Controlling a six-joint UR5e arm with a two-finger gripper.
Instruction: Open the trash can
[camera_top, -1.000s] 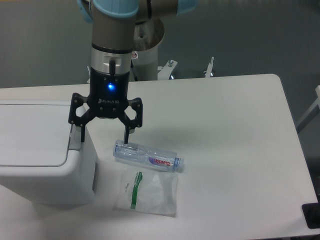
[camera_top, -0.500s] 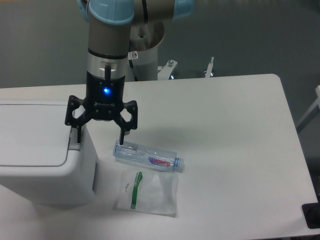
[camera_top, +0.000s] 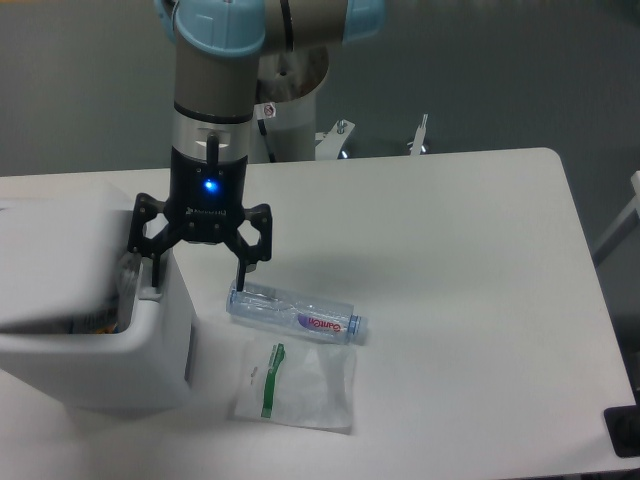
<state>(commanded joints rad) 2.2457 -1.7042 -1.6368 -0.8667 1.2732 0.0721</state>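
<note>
Since half a second ago the lid (camera_top: 60, 255) of the trash can (camera_top: 150, 360) has sprung up, blurred in motion, showing some contents near its right rim. It sits at the tabletop's (camera_top: 450, 300) left edge. Spread wide and empty, the claw (camera_top: 198, 265) has its left finger down at the can's right rim. Opening looks nearly done; only the lid's swing remains.

A robotics lab is showing here: an arm (camera_top: 215, 90) is standing on a pedestal (camera_top: 295, 110) behind a plain white bench (camera_top: 450, 300), with grey floor (camera_top: 480, 70) lying around it.
</note>
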